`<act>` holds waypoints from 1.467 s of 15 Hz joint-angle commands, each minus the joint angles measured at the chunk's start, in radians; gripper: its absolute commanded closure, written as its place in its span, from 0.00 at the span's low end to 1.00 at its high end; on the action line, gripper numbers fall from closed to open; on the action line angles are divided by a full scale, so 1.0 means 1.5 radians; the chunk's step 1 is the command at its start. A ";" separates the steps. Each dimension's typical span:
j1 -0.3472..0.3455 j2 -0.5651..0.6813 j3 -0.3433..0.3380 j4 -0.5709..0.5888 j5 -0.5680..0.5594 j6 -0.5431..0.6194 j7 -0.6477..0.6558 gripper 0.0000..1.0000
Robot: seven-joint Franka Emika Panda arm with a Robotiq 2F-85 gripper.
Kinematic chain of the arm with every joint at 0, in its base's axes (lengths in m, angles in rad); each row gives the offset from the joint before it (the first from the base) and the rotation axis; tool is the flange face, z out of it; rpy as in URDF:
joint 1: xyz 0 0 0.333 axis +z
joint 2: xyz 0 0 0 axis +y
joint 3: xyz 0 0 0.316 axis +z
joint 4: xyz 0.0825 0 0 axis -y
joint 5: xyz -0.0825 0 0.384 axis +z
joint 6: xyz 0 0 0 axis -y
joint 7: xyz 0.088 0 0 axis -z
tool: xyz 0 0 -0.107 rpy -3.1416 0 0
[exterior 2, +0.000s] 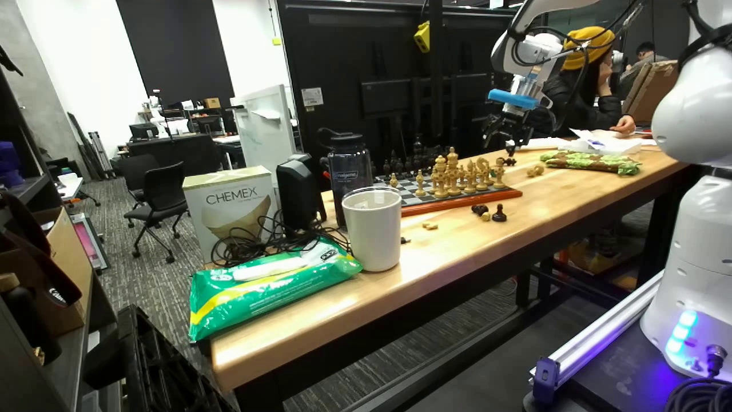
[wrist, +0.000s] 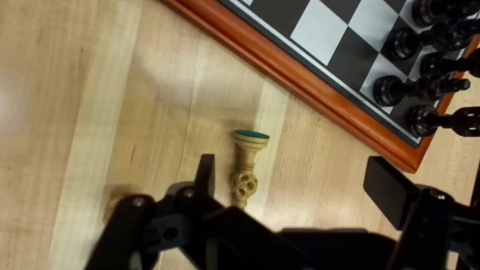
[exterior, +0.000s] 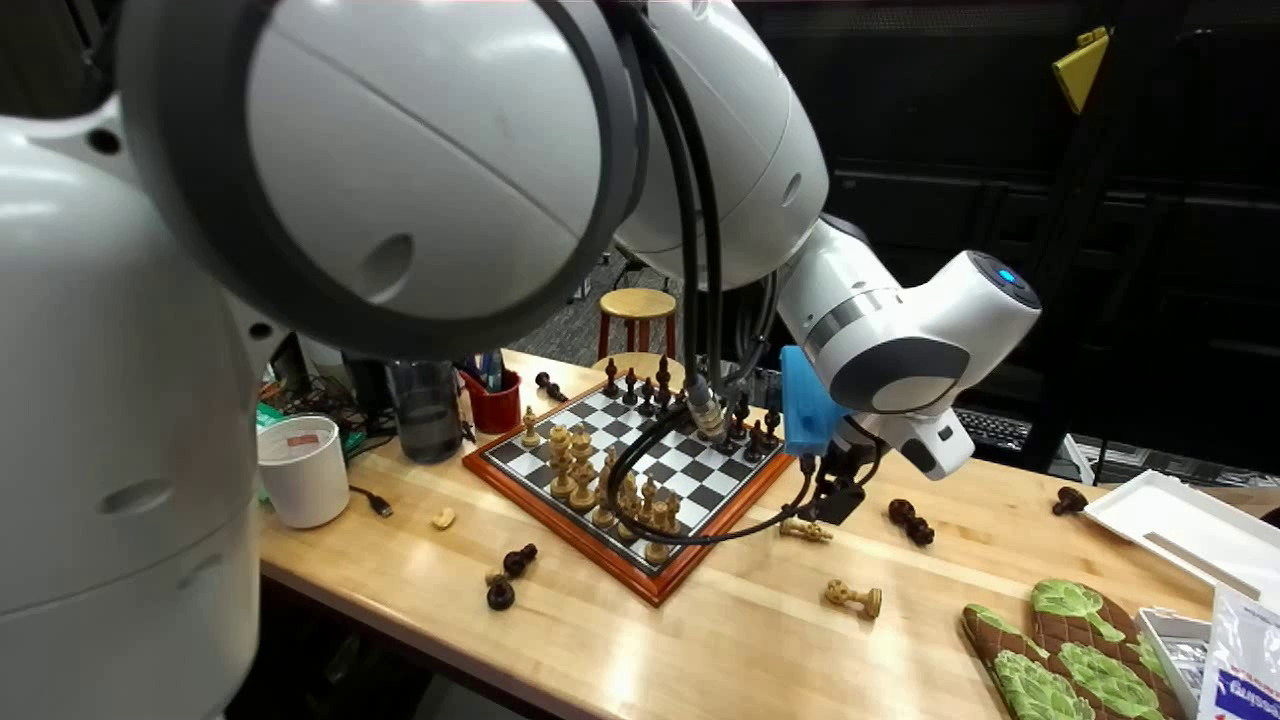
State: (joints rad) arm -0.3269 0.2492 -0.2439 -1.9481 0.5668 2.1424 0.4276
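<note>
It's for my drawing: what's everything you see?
Table: one, tan, centre
Board: one, red-rimmed, table
Chessmen: many, tan or dark, board and table
Packet: one, green, table corner
Mug: one, white, beside packet
Speaker: one, black, table
Box: one, pale, beside speaker
Bottle: one, dark, table
Pen cup: one, red, near board
Tray: one, white, table
Mitts: count unclear, brown-green, table
Stools: two, tan, background
Chairs: 2+, black, background
People: two, one in black, background
Arm: one, white, over table
Gripper: one, black, open near fallen chessman
</note>
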 commanded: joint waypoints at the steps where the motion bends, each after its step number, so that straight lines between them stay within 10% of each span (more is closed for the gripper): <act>1: -0.030 0.016 -0.012 0.036 0.057 -0.115 -0.015 0.00; 21: -0.071 0.198 -0.033 0.195 0.124 -0.236 0.025 0.00; 22: -0.073 0.202 -0.033 0.200 0.125 -0.239 0.028 0.22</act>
State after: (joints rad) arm -0.4194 0.5234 -0.2954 -1.6982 0.7393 1.8283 0.4384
